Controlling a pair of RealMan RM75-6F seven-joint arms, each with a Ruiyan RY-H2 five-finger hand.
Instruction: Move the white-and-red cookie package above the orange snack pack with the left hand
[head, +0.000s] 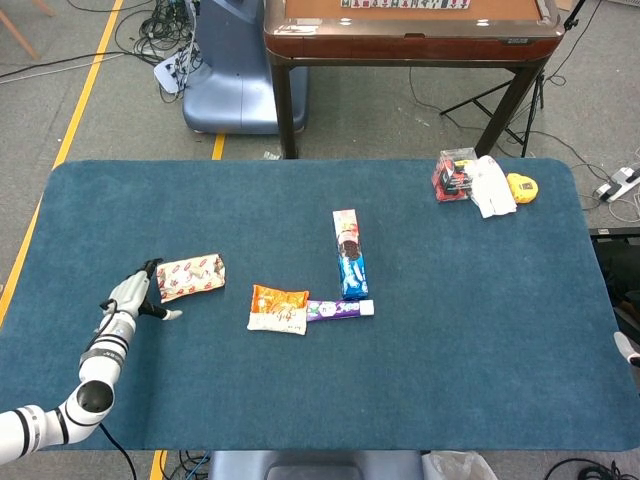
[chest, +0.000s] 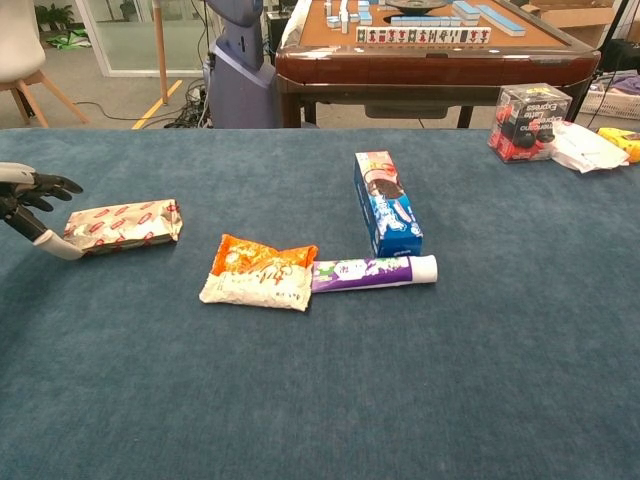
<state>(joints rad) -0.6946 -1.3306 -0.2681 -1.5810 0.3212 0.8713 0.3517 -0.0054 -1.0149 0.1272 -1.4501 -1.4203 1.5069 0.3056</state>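
Left robot hand (head: 135, 295) sits at the left end of the white-and-red cookie package (head: 190, 277), fingers spread apart, nothing held. Thumb reaches under/along the near side of the pkg end, dark fingertips (chest: 62, 185) over the far side; looks like it's bracketing the end for a pinch, but whether it's touching the wrapper can't be told from either view. Pkg lies flat on the tabletop (head: 450, 350), long axis roughly left-right, well left of the orange snack pack (head: 279, 308).

Orange pack lies flat w/ a purple tube (head: 340, 309) butted against its right edge, and a blue cookie box (head: 349, 254) lying flat just behind the tube. The spot beyond the orange pack is bare cloth, so likely that's the drop zone; box is near it on the right, so approach from the left makes sense.

Hard to see: chest view cuts the left robot hand at the frame edge, palm mostly out of shot. Right robot hand: only a pale sliver at the head view's right edge, can't tell what it is or its state. Far right corner has a clear box w/ red-black bits (chest: 531, 122), a white wrapper (chest: 585, 147), something yellow (head: 522, 187); too small to ID.
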